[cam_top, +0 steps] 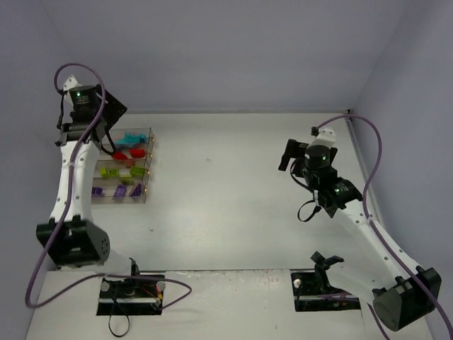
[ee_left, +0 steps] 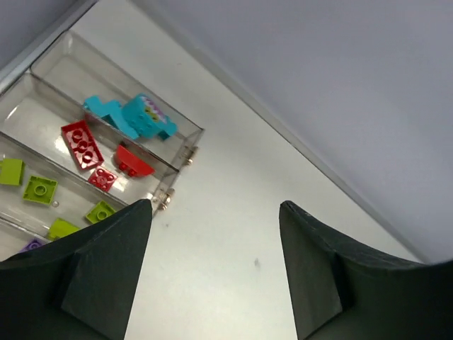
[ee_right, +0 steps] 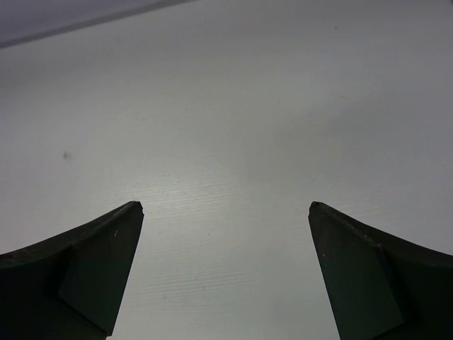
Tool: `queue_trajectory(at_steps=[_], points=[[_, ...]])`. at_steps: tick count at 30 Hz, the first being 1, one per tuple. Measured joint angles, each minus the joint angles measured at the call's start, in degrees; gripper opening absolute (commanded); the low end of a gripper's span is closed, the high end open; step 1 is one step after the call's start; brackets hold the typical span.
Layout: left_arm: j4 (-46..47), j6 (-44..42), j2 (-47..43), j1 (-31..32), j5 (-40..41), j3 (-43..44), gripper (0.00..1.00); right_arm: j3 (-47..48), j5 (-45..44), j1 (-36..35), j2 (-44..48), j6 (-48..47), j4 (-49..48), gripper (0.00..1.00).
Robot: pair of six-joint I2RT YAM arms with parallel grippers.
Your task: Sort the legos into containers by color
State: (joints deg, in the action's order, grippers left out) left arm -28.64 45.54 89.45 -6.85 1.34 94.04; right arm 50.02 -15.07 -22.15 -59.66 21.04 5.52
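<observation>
Seen from the overhead camera, your left gripper (cam_top: 102,138) hangs over the far left part of the table (cam_top: 226,191), just above the back corner of the row of clear bins (cam_top: 149,166). Every brick you can see lies inside that row: cyan bricks (cam_top: 132,137) in the farthest bin, red bricks (cam_top: 131,151) in the next, green bricks (cam_top: 117,171) in the third and purple bricks (cam_top: 122,191) in the nearest. Your right gripper (cam_top: 291,163) is well apart from them, out over the right half of the table and pointing toward the middle. From this height you cannot tell how either pair of fingers stands.

Through the left wrist camera, you see the two dark left fingers (ee_left: 106,269) spread wide apart, with only white tabletop showing between them. The bins sit to the upper left, beyond the left-hand finger. Cyan bricks lie bunched in the end compartment and three red ones in the next. After that come four green ones, one cut off by the frame edge. A sliver of purple shows right at the finger's edge.

Through the right wrist camera, the right fingers (ee_right: 92,269) are likewise wide apart and grip no brick. Only table lies between and beyond them, with one small dark speck (ee_right: 67,154) off to the left.
</observation>
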Motion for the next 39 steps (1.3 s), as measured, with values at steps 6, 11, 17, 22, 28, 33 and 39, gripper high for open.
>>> queue_trajectory(at_steps=[6, 11, 17, 22, 28, 33, 39], points=[[-3.32, -11.89, -23.34, 5.66, -3.08, -7.65, 0.70, 4.50, -1.25, 0.00, 5.29, -3.63, 1.14, 1.00], [-8.39, -16.31, -38.95, 9.64, -2.99, -14.53, 0.73, 6.62, -2.54, 0.00, 7.21, -7.63, 1.66, 1.00], [-14.05, -19.10, -52.04, 12.41, -1.27, -18.78, 0.75, 6.78, -3.56, 0.00, 9.73, -11.41, 2.91, 1.00], [-18.99, -19.82, -57.42, 14.69, 0.66, -20.59, 0.77, 6.78, -4.35, 0.00, 15.30, -13.55, 3.37, 1.00], [-22.12, -19.74, -60.08, 15.56, 1.27, -22.43, 0.78, 6.84, -5.27, 0.00, 20.33, -15.96, 4.96, 1.00], [-23.93, -19.82, -61.64, 16.41, 2.32, -22.71, 0.80, 6.84, -5.55, 0.00, 22.97, -16.46, 6.40, 1.00], [-25.86, -19.87, -63.39, 16.63, 3.67, -22.71, 0.82, 6.88, -5.66, 0.00, 24.26, -17.11, 7.23, 1.00]])
